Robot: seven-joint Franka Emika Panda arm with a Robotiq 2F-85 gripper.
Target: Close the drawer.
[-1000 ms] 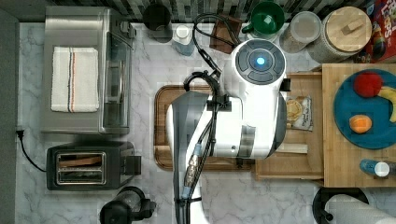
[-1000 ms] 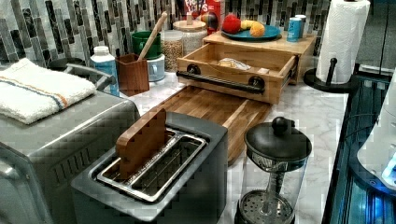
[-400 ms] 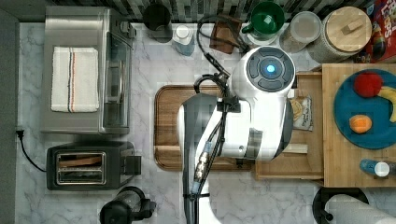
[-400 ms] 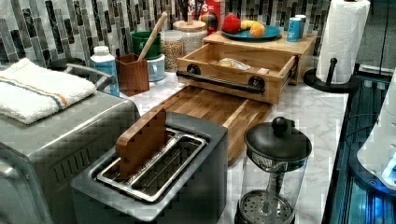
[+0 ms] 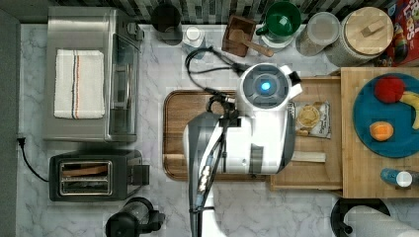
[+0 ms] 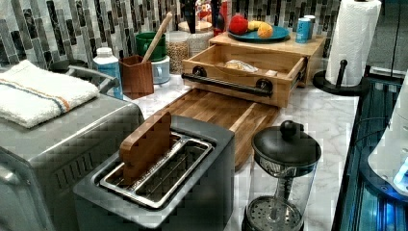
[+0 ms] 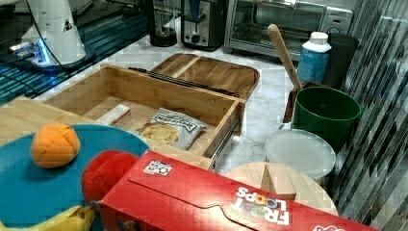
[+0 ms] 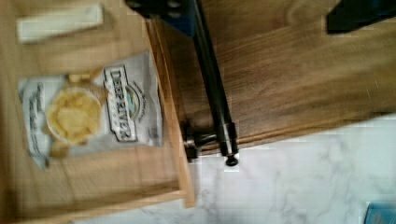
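Top view: white arm (image 5: 262, 133) hangs over the marble surface (image 5: 148, 207), covering the seam between the dark wooden tray (image 5: 183, 133) and the drawer (image 5: 316, 173), which stands pulled out of the light wood block (image 5: 356, 148) with the blue plate (image 5: 395, 143), its black bar handle (image 6: 226, 84) over the tray's edge. Red box (image 7: 216, 202) reads "FROOT LOOPS" in the right view; inside the drawer a chip bag (image 8: 88, 109) reads "DEEP RIVER" in the wrist view, beside a pale stick-shaped packet (image 5: 309, 157). Claw state: open, empty.
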